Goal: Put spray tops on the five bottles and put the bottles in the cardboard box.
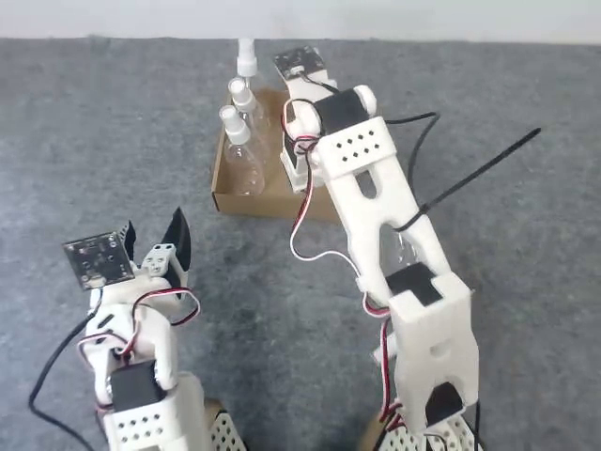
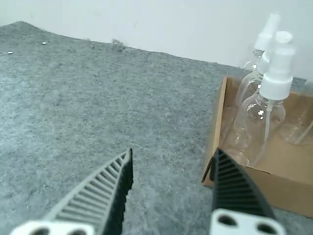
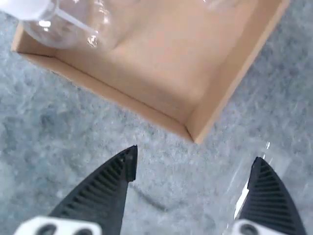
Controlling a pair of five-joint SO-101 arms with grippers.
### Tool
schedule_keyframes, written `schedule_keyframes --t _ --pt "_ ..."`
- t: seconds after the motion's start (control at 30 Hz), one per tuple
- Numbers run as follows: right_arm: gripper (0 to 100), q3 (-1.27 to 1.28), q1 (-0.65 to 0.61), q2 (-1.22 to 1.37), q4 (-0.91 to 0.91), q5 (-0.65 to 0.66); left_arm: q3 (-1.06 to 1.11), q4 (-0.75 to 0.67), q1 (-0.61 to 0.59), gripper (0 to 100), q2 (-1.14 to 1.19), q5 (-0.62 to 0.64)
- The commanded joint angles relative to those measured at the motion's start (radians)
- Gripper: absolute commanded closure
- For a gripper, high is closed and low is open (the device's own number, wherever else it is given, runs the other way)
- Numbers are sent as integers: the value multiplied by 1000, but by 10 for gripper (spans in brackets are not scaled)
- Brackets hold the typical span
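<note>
**A:** Looking down over the bench (image 1: 113, 122), grey felt (image 2: 73, 98) is covering all of it, fuzzy and flecked with lint. A plain white wall (image 2: 161, 24) is running along the back.

**B:** The cardboard box (image 1: 268, 202) is sitting toward the far side of that felt, and it's a shallow one. Four bottles (image 1: 242, 160) are standing upright in it, three of them lined up along its left side. Each of those three is wearing a white spray top (image 1: 230, 116).

**A:** The right arm (image 1: 376, 188) is stretching out over the box. The right gripper (image 3: 194, 155) is hanging by a corner of the box, above the felt. Its jaws are gaping wide and gripping nothing.

**B:** I'm catching a clear glint (image 3: 240, 198) beside one of those jaws, but I'm not able to tell what it is.

**A:** The left gripper (image 1: 153, 222) is sitting on the near side, well apart from the box and pointing toward it. Its jaws are spreading wide too, with nothing between them and bare felt lying underneath.

**B:** From that wrist, the nearest bottle is showing as clear plastic with a thin dip tube (image 2: 266, 127) running down inside. It's standing just inside the box's wall.
</note>
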Motion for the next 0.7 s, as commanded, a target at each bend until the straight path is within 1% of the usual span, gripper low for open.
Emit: schedule_keyframes --t 0.0,0.2,0.33,0.53,0.67 --pt "680 117 -1 -177 42 -17 -12 -29 -5 765 -15 -11" --pt "679 325 13 -355 41 -17 -12 -29 -5 765 -15 -11" --pt "679 419 36 -437 41 -17 -12 -29 -5 765 -15 -11" --pt "679 466 128 -484 30 -17 -12 -29 -5 765 -15 -11" --pt "679 525 197 -483 -39 -15 -10 -29 -5 765 -15 -11"
